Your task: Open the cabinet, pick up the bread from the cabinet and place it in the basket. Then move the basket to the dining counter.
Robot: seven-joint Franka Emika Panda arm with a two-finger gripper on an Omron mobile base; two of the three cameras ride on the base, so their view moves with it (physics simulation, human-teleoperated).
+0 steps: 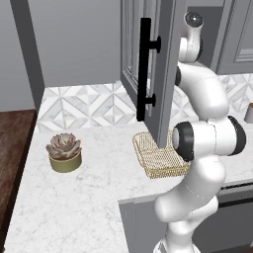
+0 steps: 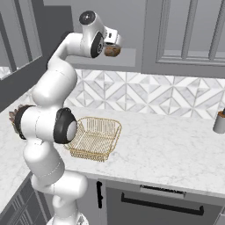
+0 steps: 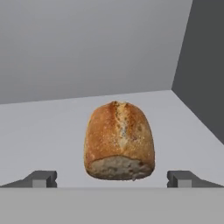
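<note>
The grey cabinet's glass-paned door (image 1: pixel 165 74) stands swung open, its black bar handle (image 1: pixel 144 69) facing left. The bread (image 3: pixel 119 140), a golden-brown loaf, lies on the cabinet's grey shelf (image 3: pixel 52 131); it also shows as the bread (image 2: pixel 112 51) right at the hand. My gripper (image 3: pixel 111 178) is open, one fingertip on each side of the bread's near end, not touching it. The gold wire basket (image 2: pixel 96 137) sits empty on the marble worktop below; the basket (image 1: pixel 158 155) is partly behind the arm. The dining counter shows at the far left.
A potted succulent (image 1: pixel 64 152) stands on the worktop (image 1: pixel 74 202) to the left. A grey cup (image 2: pixel 219 122) sits at the far right by the tiled backsplash (image 2: pixel 145 94). The open door hangs over the counter just left of the arm.
</note>
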